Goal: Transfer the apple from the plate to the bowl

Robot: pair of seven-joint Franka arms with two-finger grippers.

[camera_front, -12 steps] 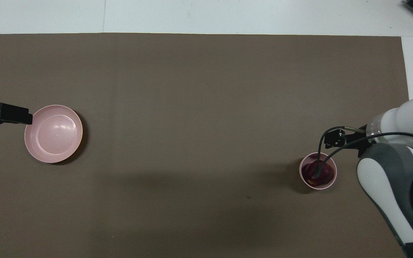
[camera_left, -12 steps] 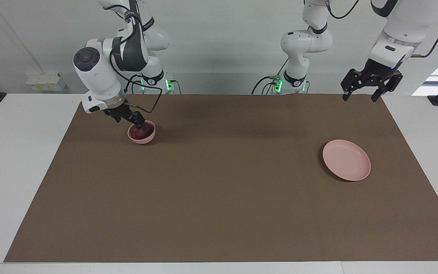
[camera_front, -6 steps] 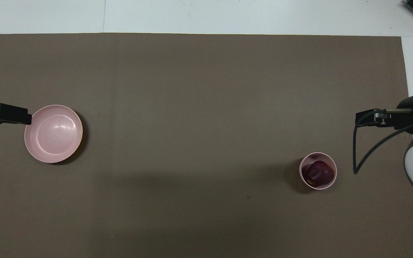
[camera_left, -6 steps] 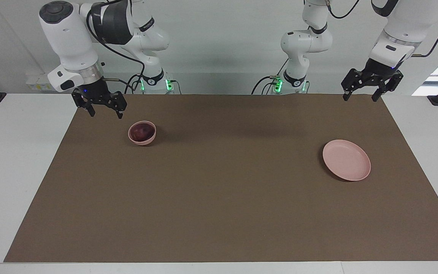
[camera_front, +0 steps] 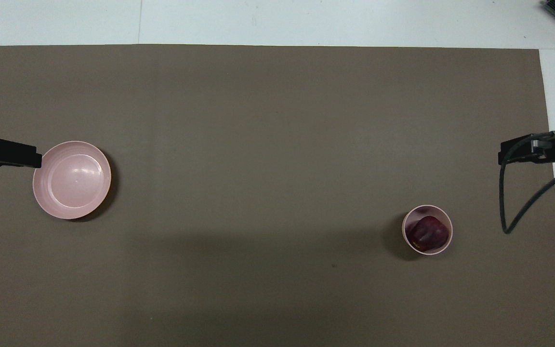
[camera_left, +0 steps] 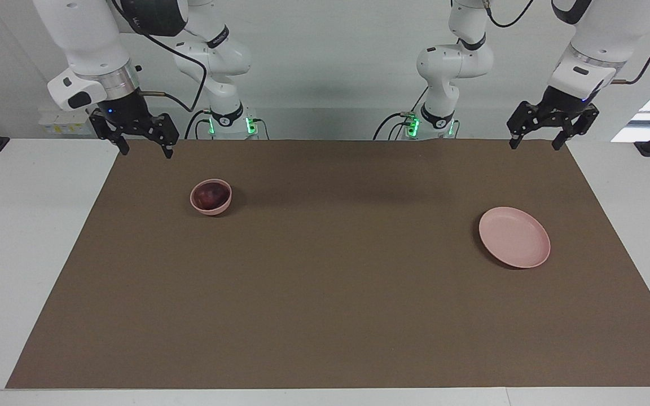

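Apple [camera_left: 209,194] sits in the bowl [camera_left: 210,197], toward the right arm's end of the bench [camera_left: 325,316]; plate [camera_left: 514,237] bare at the left arm's end. Transfer looks complete.

Risk: little remains. Apple nearly fills the bowl; a low pass of the right arm could clip the rim and tip it. Whether the apple is fully seated is hard to judge.

Right tool [camera_left: 141,144]: raised over the mat's side, fingers spread, holding nothing. Left tool [camera_left: 539,137]: waiting, fingers apart, empty, touching nothing.
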